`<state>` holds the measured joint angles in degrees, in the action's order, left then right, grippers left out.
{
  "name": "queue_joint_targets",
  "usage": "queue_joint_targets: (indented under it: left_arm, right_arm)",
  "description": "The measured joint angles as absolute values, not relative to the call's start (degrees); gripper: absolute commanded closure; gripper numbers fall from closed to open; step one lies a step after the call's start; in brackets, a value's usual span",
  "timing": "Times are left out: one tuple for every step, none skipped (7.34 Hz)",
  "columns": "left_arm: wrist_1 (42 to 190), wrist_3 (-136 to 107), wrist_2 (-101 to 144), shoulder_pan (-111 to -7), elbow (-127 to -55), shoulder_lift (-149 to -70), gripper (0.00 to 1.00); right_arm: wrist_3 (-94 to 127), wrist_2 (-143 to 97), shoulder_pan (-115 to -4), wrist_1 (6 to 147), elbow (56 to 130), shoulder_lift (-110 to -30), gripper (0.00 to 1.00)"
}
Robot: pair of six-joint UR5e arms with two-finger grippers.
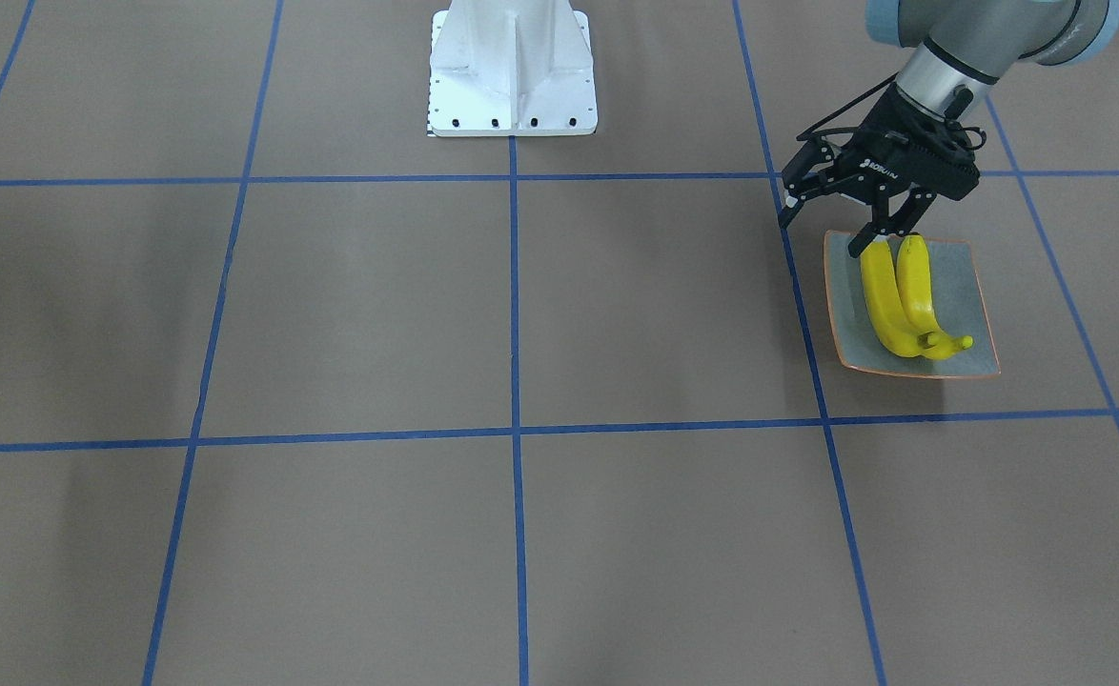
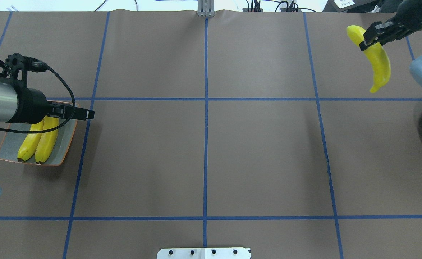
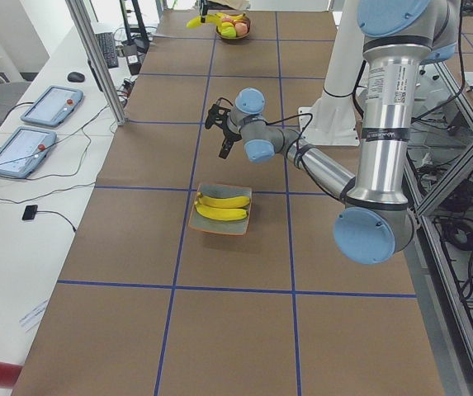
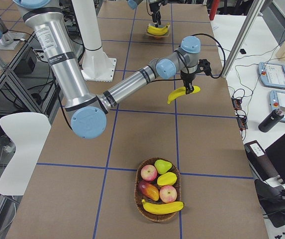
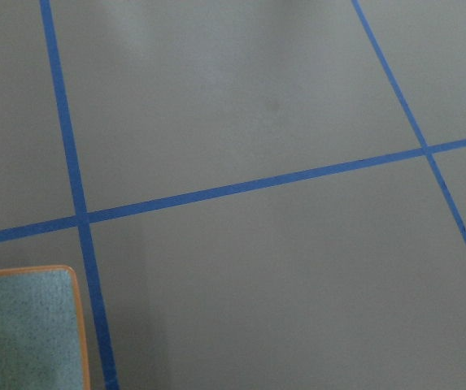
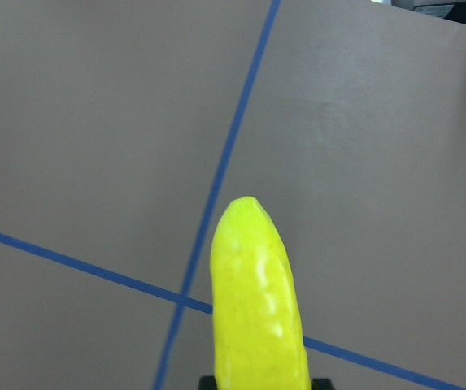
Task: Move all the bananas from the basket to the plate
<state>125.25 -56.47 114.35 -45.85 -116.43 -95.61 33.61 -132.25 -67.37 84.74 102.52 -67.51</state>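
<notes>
Two plated, a third airborne
The left gripper hangs spread-jawed and empty, with the plate and its two bananas just beneath it. The right gripper clamps a third banana near one end, the rest sticking out sideways. Glossy, stiff and light, it could pivot; mid-body looks the surer hold.

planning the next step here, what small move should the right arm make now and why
Probably carry the held banana across the table toward the plate. The right gripper is shut on it in mid-air, far from the plate, where two bananas lie and the left gripper hangs open, perhaps to take it.
</notes>
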Motion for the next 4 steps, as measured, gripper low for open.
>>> queue_joint_targets:
  left_arm:
    - [125.14,-59.03,114.34,-45.79,-115.97,-98.57,0.00]
    - [125.10,-61.60,114.36,-45.72,-115.33,-101.79,0.00]
    - [125.16,-64.29,114.40,-45.61,-114.77,-105.13,0.00]
    - [125.42,-67.23,114.42,-45.26,-114.52,-108.47,0.00]
  right_arm:
    - [46.40,-130.24,-63.52,78.32,102.77,-65.96,1.00]
    - [57.95,-127.21,-59.63,74.17,102.96,-63.55,1.00]
    - [68.03,-123.44,-55.55,72.25,103.35,-60.47,1.00]
    - [75.61,-120.28,-52.02,71.47,104.35,-57.96,1.00]
